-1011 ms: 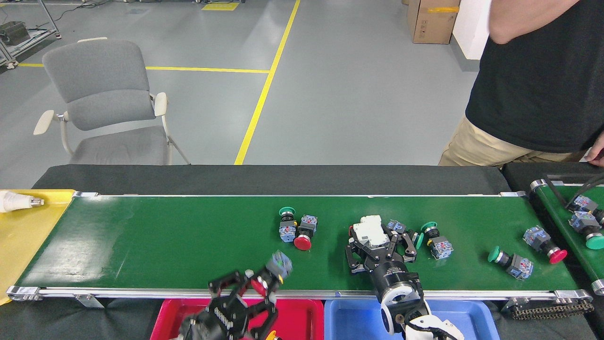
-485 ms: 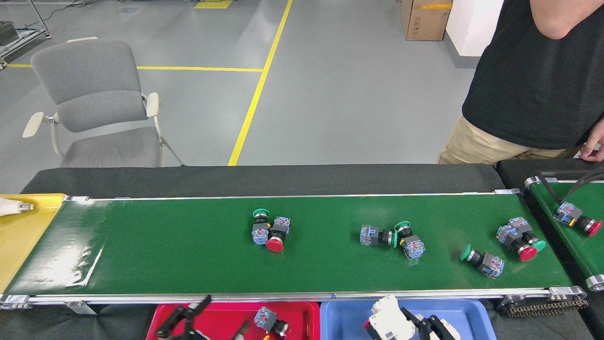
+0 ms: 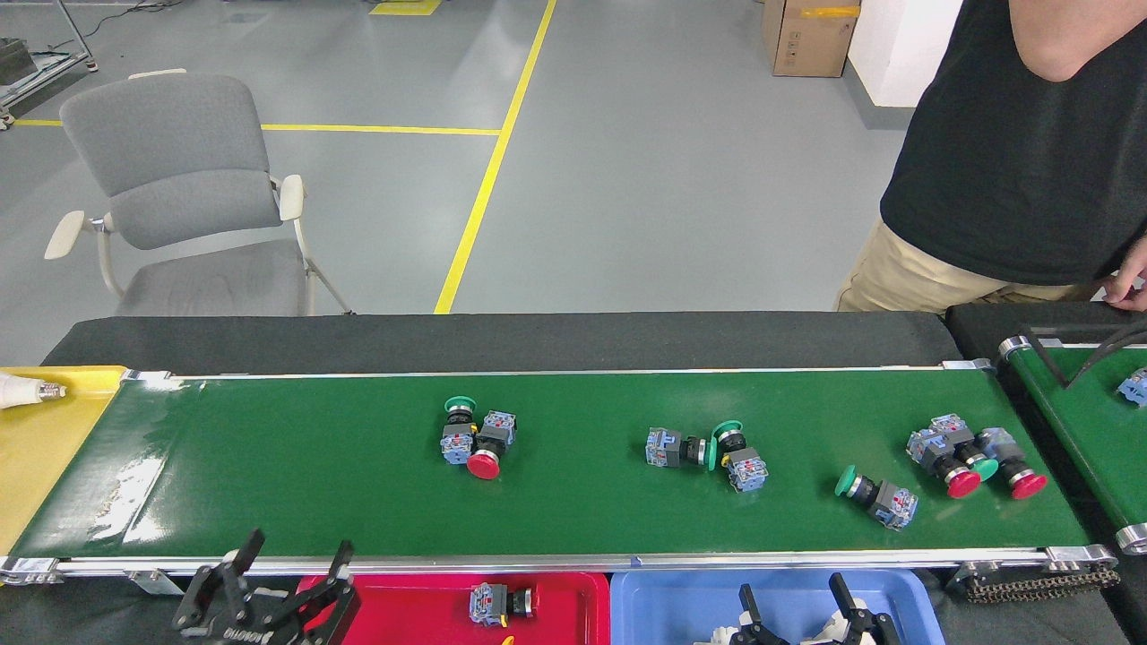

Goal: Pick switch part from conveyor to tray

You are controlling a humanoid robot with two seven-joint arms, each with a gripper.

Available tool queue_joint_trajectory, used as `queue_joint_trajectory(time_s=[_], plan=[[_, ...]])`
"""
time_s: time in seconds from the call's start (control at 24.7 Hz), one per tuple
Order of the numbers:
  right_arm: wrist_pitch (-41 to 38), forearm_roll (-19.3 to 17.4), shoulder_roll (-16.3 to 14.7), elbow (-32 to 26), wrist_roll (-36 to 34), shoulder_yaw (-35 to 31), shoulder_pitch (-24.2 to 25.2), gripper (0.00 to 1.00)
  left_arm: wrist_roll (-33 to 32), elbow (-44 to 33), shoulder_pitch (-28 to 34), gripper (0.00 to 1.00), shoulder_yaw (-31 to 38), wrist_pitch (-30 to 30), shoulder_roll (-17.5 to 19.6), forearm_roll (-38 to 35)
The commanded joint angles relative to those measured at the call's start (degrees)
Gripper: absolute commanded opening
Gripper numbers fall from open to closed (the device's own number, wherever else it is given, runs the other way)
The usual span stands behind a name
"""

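- Left tool (image 3: 285, 584) hangs spread open beside the red plastic tray (image 3: 573, 598) holding one blue-grey switch part (image 3: 498, 602).
- Right tool (image 3: 797, 602) is open over the blue plastic tray (image 3: 905, 596).
- Glossy dark-green conveyor (image 3: 296, 466) carries more switches.

dark green conveyor (image 3: 314, 466) with silver rails; switch parts (image 3: 473, 434) blue-grey and black with red or green caps; red tray (image 3: 556, 596), blue tray (image 3: 681, 600), yellow tray (image 3: 36, 430); something white, perhaps a part, in the blue one.
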Motion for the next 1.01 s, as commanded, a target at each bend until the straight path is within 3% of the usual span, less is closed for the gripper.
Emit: queue_joint_trajectory(time_s=[0.0,0.12,0.32,0.77,0.81,0.97], plan=[[0.8,0.3,0.6,0.4,0.7,0.0,-3.2,1.0,-2.0,1.0,-2.4,0.99,-2.0,-0.3,-0.1,-0.3],[0.9,1.2,2.1,4.5,5.4,2.4,-10.7,1.0,-5.3,5.4,-6.7,0.99,-4.6,-0.1,-1.2,-0.3],[1.0,1.6,5.3,12.9,7.5,5.5,-19.7,1.0,-5.4,13.3,-11.8,0.99,-4.3,1.1,-0.9,-0.3],[1.2,1.3,12.4,29.4,9.7,8.0,-31.2,0.97,-5.2,28.7,-22.0,0.99,-3.3,6.8,1.9,-0.3],[1.2,1.3,12.6,31.5,9.8,8.2,-32.4,0.92,-5.1,30.3,-23.1,0.99,-3.3,7.6,2.6,-0.3],[2.1,1.2,12.5,34.8,10.1,10.4,-35.4,0.28,-4.8,35.6,-27.0,0.99,-3.3,9.2,4.1,-0.2]])
